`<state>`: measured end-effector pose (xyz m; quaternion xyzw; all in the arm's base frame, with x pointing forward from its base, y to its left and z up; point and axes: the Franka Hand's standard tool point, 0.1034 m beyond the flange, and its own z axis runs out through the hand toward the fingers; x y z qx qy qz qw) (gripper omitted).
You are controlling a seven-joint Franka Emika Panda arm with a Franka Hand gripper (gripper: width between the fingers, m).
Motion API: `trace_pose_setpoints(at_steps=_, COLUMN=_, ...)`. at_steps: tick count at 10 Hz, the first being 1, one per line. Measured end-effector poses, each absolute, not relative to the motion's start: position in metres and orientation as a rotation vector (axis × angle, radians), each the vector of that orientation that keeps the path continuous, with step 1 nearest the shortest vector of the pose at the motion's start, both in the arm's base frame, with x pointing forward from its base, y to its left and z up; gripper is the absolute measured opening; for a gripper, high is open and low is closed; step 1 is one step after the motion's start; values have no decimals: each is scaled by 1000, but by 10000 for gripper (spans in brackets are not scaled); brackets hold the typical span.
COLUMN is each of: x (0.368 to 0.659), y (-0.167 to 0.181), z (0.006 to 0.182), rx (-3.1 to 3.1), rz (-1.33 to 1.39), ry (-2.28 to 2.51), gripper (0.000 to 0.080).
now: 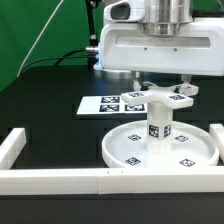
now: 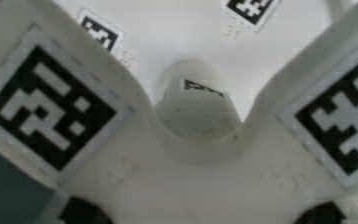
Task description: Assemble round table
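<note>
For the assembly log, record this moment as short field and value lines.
round top: large white disc, flat on the black table
leg: short cylinder, upright at the disc's centre
cross base: cross-shaped base, on top of the leg, just under the gripper
gripper state: jaws hidden, cannot tell if open or shut
marker board: flat tag strip, behind the disc
border rail: long white rail, along the near edge

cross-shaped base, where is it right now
In the exterior view the cross-shaped base sits atop the upright leg at the round disc's centre, under the gripper, just right of the marker board.
</note>
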<state>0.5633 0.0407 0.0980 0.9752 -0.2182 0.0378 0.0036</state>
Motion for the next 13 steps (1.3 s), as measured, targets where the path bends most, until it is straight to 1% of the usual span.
trace_pose_setpoints(at_steps=5, x=562, y=39, z=96, rx=2719, rz=117, ry=-1682, gripper=448)
trace_pose_setpoints(at_steps=6, x=561, y=39, z=96, rx=2660, rz=113, ry=-1795, gripper=448)
trace_pose_setpoints(at_steps=8, x=561, y=39, z=96, rx=2662, rz=111, ry=-1790, gripper=448)
trace_pose_setpoints(at_steps=9, x=561, y=40, z=97, rx=2689, rz=108, ry=-1748, gripper=531)
trace_pose_setpoints(at_steps=10, x=563, y=43, z=103, rx=2708, rz=82, ry=-1720, gripper=612)
trace_pose_setpoints(at_steps=11, x=566, y=44, z=112, rx=2780, rz=68, ry=-1606, gripper=612)
trace_pose_setpoints(at_steps=12, x=568, y=45, z=120, rx=2861, rz=75, ry=-1470, gripper=644)
trace_pose_setpoints(at_steps=13, x=569, y=46, z=128, rx=2950, rz=90, ry=-1297, gripper=644)
